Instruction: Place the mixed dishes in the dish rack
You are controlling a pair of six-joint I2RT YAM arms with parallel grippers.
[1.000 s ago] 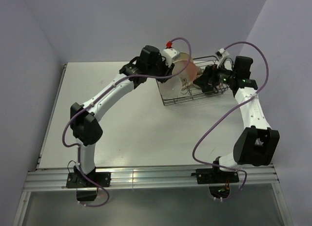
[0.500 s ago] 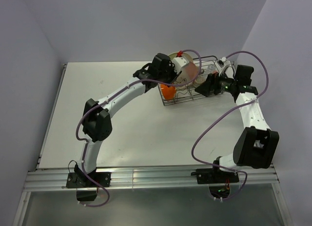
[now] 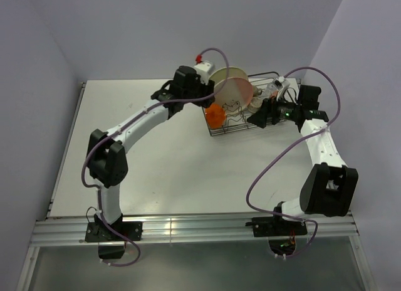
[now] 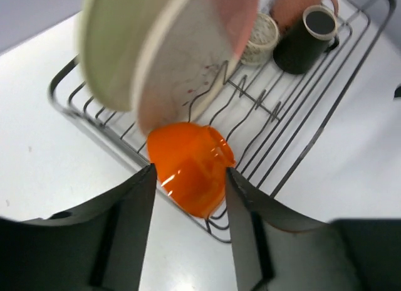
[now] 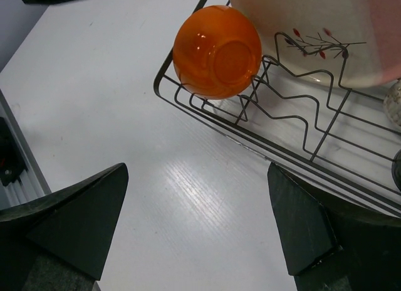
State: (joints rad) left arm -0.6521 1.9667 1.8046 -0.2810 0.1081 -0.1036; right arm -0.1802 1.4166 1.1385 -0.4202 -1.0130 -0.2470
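Note:
The black wire dish rack (image 3: 250, 130) stands at the table's far right. A cream plate (image 4: 113, 46) and a cream-and-pink plate with a sprig drawing (image 4: 188, 65) stand in its dividers. An orange bowl (image 4: 188, 169) lies tipped, base outward, on the rack's near-left corner; it also shows in the right wrist view (image 5: 216, 43). A dark olive cup (image 4: 307, 31), a small pale cup (image 4: 260, 40) and a pink mug (image 4: 294, 5) sit at the far end. My left gripper (image 4: 189, 173) is open above the bowl, not touching it. My right gripper (image 5: 197, 172) is open and empty over the table by the rack's front.
The rack's wire rim (image 5: 207, 115) and wavy dividers (image 5: 301, 125) lie just ahead of the right fingers. White tabletop (image 3: 156, 153) stretches left of and in front of the rack. Purple walls close in the back and right.
The left arm has pulled back to the left from over the rack. The orange bowl, hidden a second ago, now shows at the rack's left corner. The right gripper shifted slightly.

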